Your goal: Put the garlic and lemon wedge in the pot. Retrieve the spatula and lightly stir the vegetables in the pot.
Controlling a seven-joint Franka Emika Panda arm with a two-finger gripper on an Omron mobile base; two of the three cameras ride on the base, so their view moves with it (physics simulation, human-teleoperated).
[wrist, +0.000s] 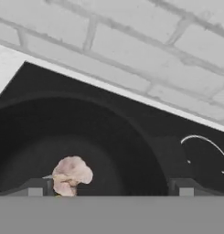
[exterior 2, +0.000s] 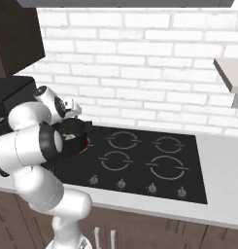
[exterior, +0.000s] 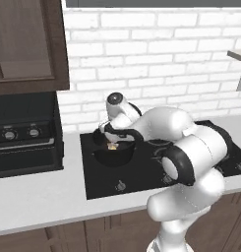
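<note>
The black pot (exterior: 100, 156) stands on the left burner of the cooktop. A pale tan garlic (wrist: 71, 175) lies on the pot's floor (wrist: 122, 151) and shows as a small light lump, the garlic (exterior: 112, 145), from the left base view. My gripper (wrist: 109, 188) hangs just above the pot's mouth, open, its two fingertips (wrist: 35, 187) far apart with nothing between them. The garlic sits close to the left fingertip. From the right base view the hand (exterior 2: 67, 109) leans over the pot (exterior 2: 76, 138). The lemon wedge shows as a bit of yellow beside the garlic; the spatula is out of view.
The black cooktop (exterior 2: 140, 160) has other burner rings to the pot's right and knobs along its front edge. A dark appliance (exterior: 23, 138) stands on the counter to the left. The white brick wall (exterior: 156, 54) is close behind, and a shelf (exterior 2: 229, 73) juts out at right.
</note>
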